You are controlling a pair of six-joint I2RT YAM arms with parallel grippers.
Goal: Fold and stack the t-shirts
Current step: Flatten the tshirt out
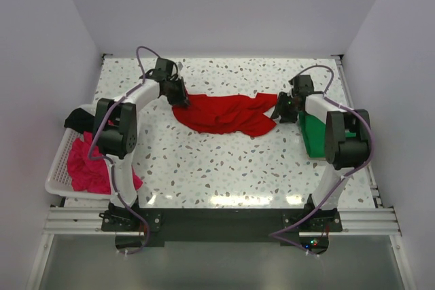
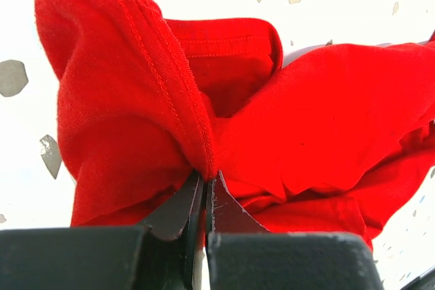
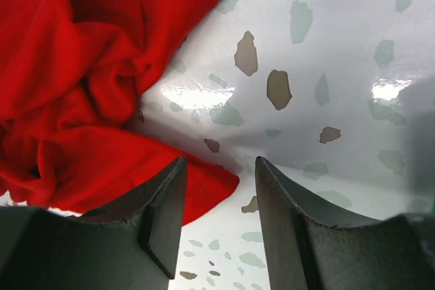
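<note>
Mid-table lies the bright red crumpled soft-cloth t-shirt (image 1: 224, 115); spreading step apparently in hand. Left gripper (image 2: 204, 185) pinches a hemmed fold tight; right gripper (image 3: 219, 168) hangs, jaws apart, over the opposite corner. Next move likely: right must clamp cloth.

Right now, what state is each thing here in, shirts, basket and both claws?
red t-shirt: crumpled, spread on the table
left claw: shut on the red t-shirt
right claw: open beside the shirt's corner
green t-shirt: looks folded, at the table's right side
pink t-shirt: crumpled in the basket
black t-shirt: bunched at the basket's far end
</note>
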